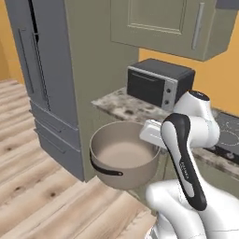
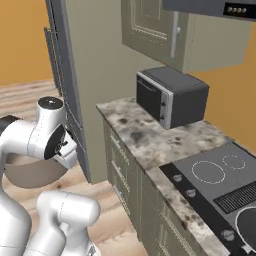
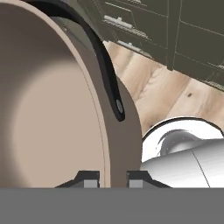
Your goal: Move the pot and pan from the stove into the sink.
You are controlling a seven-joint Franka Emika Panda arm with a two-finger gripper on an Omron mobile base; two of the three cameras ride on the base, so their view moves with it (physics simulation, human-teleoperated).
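The wide, deep, round taupe-beige metal pot (image 1: 125,158) with a pale inside and dark loop side handles is seen held off the counter, over the wooden plank floor (image 1: 42,186), in front of the tall grey-green cabinet column (image 1: 86,70). It is carried roughly upright. In the hand view the pot's wall (image 3: 118,144) is seen clamped between the two dark finger tips, one inside and one outside the rim; the jaws of the two-finger gripper (image 3: 110,179) are thus clenched on the pot wall. One dark loop handle (image 3: 105,65) is seen just beside the grip point.

In the right base view the pot (image 2: 35,175) is partly hidden behind the white arm, to the left of the speckled stone counter (image 2: 150,135). The flat black glass cooktop (image 2: 220,180) with white ring outlines is set into that counter at the right, well apart from the pot. A dark microwave oven (image 2: 172,95) is seen standing on the counter at its far end. A round dark form at the cooktop's near right edge cannot be identified with certainty.
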